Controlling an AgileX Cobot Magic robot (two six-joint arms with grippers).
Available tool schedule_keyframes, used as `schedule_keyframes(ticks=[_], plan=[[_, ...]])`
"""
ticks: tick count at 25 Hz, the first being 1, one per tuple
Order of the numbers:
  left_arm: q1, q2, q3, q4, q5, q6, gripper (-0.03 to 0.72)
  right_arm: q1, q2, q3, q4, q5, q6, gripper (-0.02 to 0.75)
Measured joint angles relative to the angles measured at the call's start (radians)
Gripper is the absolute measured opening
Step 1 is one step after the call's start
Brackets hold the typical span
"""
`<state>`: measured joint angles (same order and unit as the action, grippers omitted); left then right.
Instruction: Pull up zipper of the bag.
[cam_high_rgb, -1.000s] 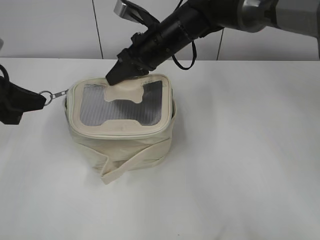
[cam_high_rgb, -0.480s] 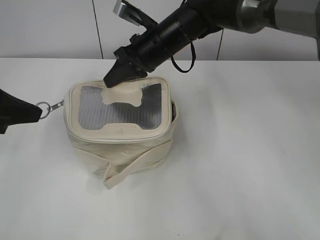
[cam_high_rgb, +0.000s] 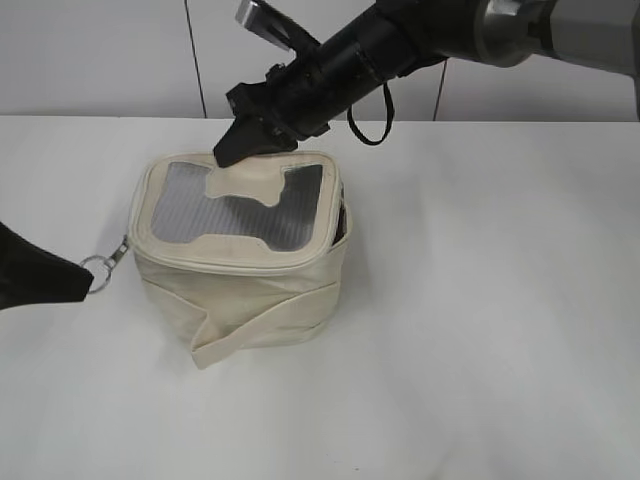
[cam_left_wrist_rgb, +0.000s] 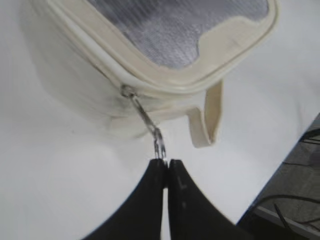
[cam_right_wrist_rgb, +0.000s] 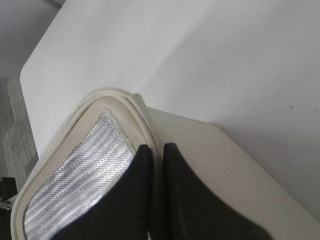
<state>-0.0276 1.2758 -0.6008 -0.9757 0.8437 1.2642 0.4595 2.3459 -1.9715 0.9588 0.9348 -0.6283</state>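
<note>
Compared with a second ago, the left gripper (cam_high_rgb: 82, 280) is sitting lower and nearer the camera in the exterior view, now beside the bag's front-left lower corner rather than level with the lid's left edge. The ring pull (cam_high_rgb: 98, 272) and its slider link are trailing out from that corner, so the slider is lying further round the zipper (cam_high_rgb: 232, 262) track toward the front. The bag (cam_high_rgb: 240, 280) is also leaning a little differently, its lid tilted toward the left and its flat strap (cam_high_rgb: 245, 330) folding across the front lower down.

The left arm is reaching in low from the left edge, its dark fingers (cam_left_wrist_rgb: 150, 185) clenched together on the small metal ring (cam_left_wrist_rgb: 159, 146) of the pull; the wrist view shows the link running taut from the slider (cam_left_wrist_rgb: 128, 91) at the lid seam to the fingertips.

The right arm is stretching down from the upper right across the middle, the right gripper (cam_high_rgb: 232, 152) holding the rear edge of the lid by the grey panel (cam_high_rgb: 235, 210). Its fingers (cam_right_wrist_rgb: 132, 200) are drawn nearly together with only a thin gap, pinching the cream border between them.

The bag is standing on the white bench (cam_high_rgb: 480, 330), left of centre.
</note>
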Motion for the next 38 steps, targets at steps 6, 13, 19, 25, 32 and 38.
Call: schedule_keyframes(ticks=[6, 13, 19, 25, 32, 38], plan=[[-0.069, 0.0, 0.056, -0.058, -0.041, -0.002, -0.008, 0.001, 0.0, 0.001, -0.002, -0.005, 0.022, 0.042], [-0.449, 0.0, 0.064, -0.156, -0.308, -0.005, -0.008, -0.001, 0.0, 0.0, -0.01, -0.01, 0.023, 0.041], [-0.685, 0.03, 0.069, -0.23, -0.549, -0.005, -0.006, -0.002, 0.0, 0.0, -0.016, -0.01, 0.023, 0.041], [-0.689, 0.04, 0.07, -0.29, -0.562, -0.005, 0.044, -0.011, -0.009, 0.0, -0.057, -0.01, 0.024, 0.078], [-0.538, -0.104, 0.071, -0.268, -0.369, -0.154, 0.359, -0.169, -0.12, 0.01, -0.167, 0.044, 0.035, 0.294], [-0.277, -0.094, -0.051, -0.135, -0.249, -0.184, 0.385, -0.311, -0.279, 0.356, -0.066, -0.064, -0.091, 0.294]])
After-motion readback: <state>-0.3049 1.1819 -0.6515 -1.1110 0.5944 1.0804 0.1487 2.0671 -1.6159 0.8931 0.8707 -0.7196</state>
